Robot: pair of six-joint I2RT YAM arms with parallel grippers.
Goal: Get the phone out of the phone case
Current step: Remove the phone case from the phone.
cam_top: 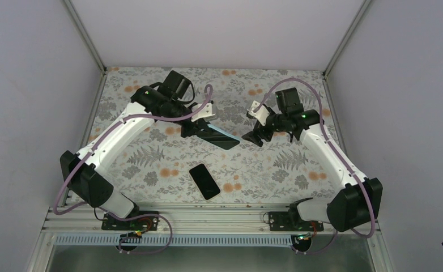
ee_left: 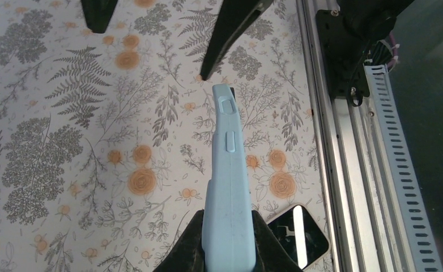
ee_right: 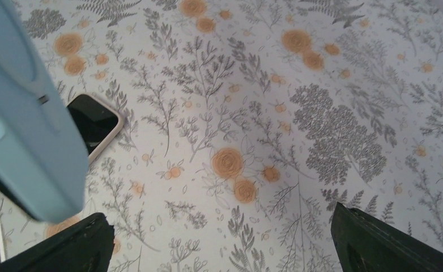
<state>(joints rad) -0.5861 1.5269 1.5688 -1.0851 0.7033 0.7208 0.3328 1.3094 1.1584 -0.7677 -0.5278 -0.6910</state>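
Clamping one end of the case [ee_left: 228, 170], left gripper [cam_top: 194, 130] holds it off the table [cam_top: 253, 170]. Right gripper [cam_top: 256, 136] gapes empty beside the case. Phone [cam_top: 204, 181] lies screen-up, apart from the case.

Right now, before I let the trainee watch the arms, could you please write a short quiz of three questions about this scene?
1. Whose jaws hold the case, the left arm's or the right arm's?
2. True or false: the right jaws are shut on the case.
3. Where is the phone with the pale rim? A) flat on the table, screen up; B) between the right jaws; C) in a box.
Key: 1 the left jaws; 2 false, they are open and empty; 3 A.
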